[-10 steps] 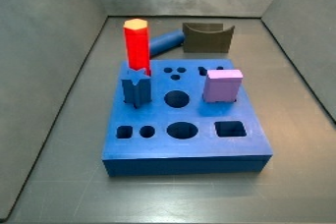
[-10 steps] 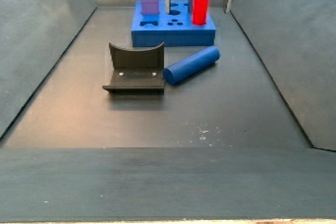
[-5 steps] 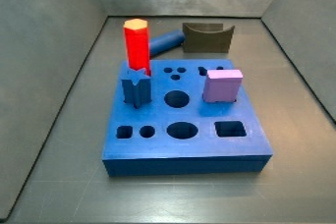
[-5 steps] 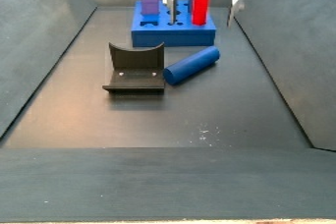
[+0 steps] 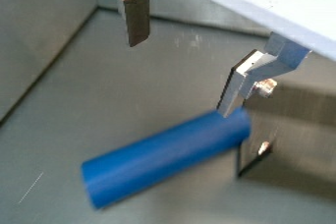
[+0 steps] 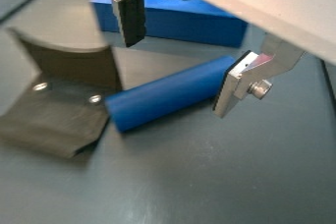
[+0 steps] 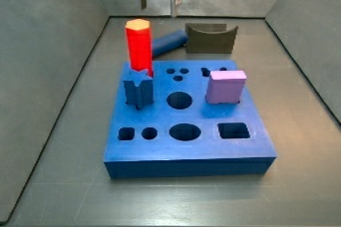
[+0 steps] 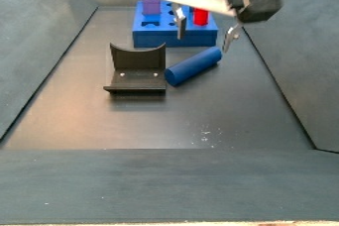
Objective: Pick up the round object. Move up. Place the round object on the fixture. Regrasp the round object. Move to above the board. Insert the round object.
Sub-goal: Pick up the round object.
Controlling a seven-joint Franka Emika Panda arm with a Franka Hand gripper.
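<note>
A tall red hexagonal peg (image 7: pixel 139 44) stands upright left of centre in the upper half of a side view. Just below it in the frame is a short dark-blue star-shaped peg (image 7: pixel 139 88). A lilac cube (image 7: pixel 228 86) sits to their right, apart from both. A dark grey floor (image 7: pixel 54 176) fills the lower frame, and sloping grey metal walls (image 7: pixel 47 32) rise at the sides.

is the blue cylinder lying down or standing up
Lying down: the round object rests on its side on the floor beside the fixture, under the open end effector.
</note>
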